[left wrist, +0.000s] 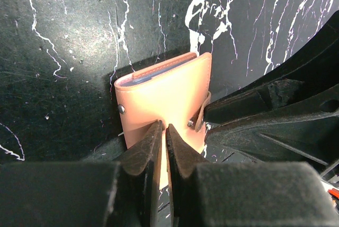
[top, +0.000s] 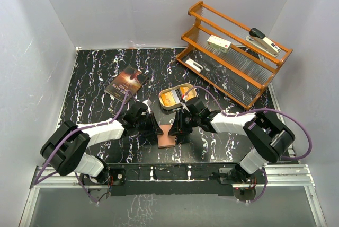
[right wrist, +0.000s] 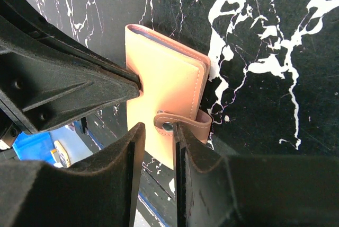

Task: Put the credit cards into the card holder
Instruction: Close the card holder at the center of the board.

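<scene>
Pressing on closed card holder (left wrist: 159, 92) | left pincer (left wrist: 163, 128) pressed together | right pincer (right wrist: 158, 129) partly open at snap tab (right wrist: 185, 122)

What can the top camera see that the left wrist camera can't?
Only the top camera shows the book, the tin with orange cards in it, the rack with a stapler, and both whole arms. Only the left wrist camera shows close-up details: a bluish card edge peeking out of the shut wallet, and its snap tab. Both show the wallet on the black table, with the left gripper and right gripper at it.
</scene>
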You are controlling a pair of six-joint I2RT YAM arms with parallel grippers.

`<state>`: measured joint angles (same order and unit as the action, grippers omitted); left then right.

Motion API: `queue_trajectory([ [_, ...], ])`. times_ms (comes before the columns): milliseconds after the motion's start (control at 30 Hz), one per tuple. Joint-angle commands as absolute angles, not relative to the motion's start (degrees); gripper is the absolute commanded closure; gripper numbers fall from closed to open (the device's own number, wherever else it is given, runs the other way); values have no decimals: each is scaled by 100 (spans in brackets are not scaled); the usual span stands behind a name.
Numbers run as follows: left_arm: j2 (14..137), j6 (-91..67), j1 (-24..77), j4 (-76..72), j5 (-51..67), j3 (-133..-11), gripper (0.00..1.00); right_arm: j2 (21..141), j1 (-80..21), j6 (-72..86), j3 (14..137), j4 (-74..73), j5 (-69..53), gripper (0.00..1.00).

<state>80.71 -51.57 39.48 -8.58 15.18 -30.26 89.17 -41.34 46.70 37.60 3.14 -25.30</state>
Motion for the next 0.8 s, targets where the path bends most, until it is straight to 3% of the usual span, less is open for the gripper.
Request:
queue_trajectory([
  [0, 8194, -5115, 4008, -696, 1406, -3059, 93, 9005, -4236, 4686, 3871, 615, -2538, 75],
  [633, 8157, -5142, 4032, -695, 1380, -3047, 93, 8994, -4255, 4711, 3877, 734, -2597, 77],
  [767, 8156, -5142, 4041, -695, 1378, -3037, 93, 9042, -4271, 4669, 3894, 589, -2486, 82],
])
